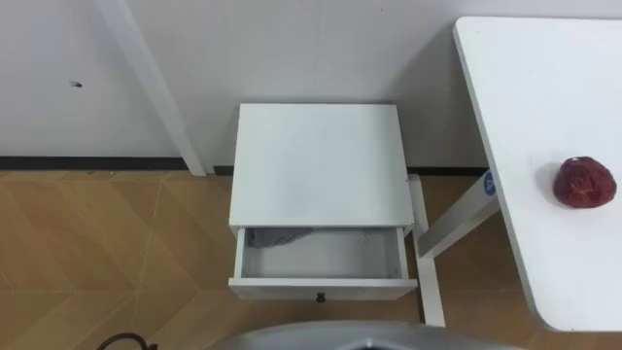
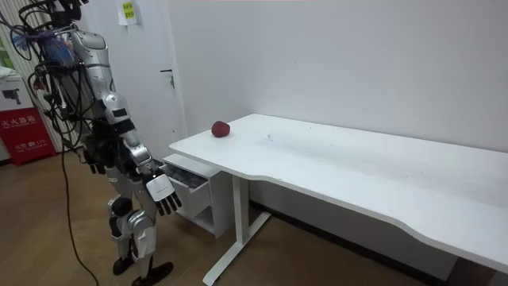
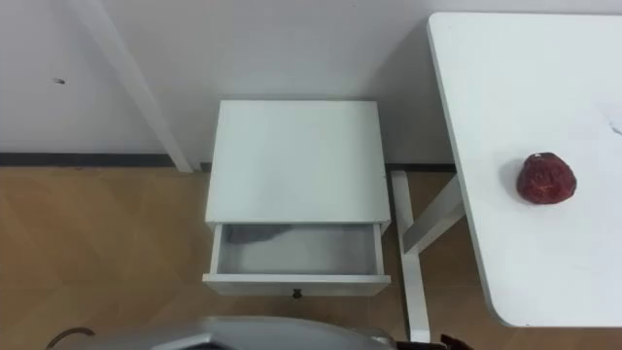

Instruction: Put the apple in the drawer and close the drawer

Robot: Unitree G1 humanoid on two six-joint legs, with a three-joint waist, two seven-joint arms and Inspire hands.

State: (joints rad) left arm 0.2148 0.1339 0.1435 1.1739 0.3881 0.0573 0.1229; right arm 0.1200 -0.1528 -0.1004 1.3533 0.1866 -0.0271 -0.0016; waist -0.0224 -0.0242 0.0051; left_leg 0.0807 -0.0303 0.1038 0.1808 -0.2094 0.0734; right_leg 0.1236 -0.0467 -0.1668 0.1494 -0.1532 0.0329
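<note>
A dark red apple (image 1: 585, 182) lies on the white table (image 1: 530, 87) to my right, near the table's left edge. In the room view the apple (image 2: 221, 129) sits at the table's far corner. Below and left of it stands a small white cabinet (image 1: 321, 165) against the wall. Its drawer (image 1: 323, 288) is pulled open, with a grey, bare-looking inside. I stand facing the cabinet. In the room view my right hand (image 2: 163, 193) hangs low in front of the drawer (image 2: 189, 176) with fingers spread, holding nothing. My left hand (image 2: 95, 161) hangs at my far side, partly hidden.
A white table leg (image 1: 457, 219) and its foot (image 1: 428, 262) stand close to the cabinet's right side. A slanted white post (image 1: 155, 92) runs down to the floor left of the cabinet. A red box (image 2: 24, 131) stands behind me.
</note>
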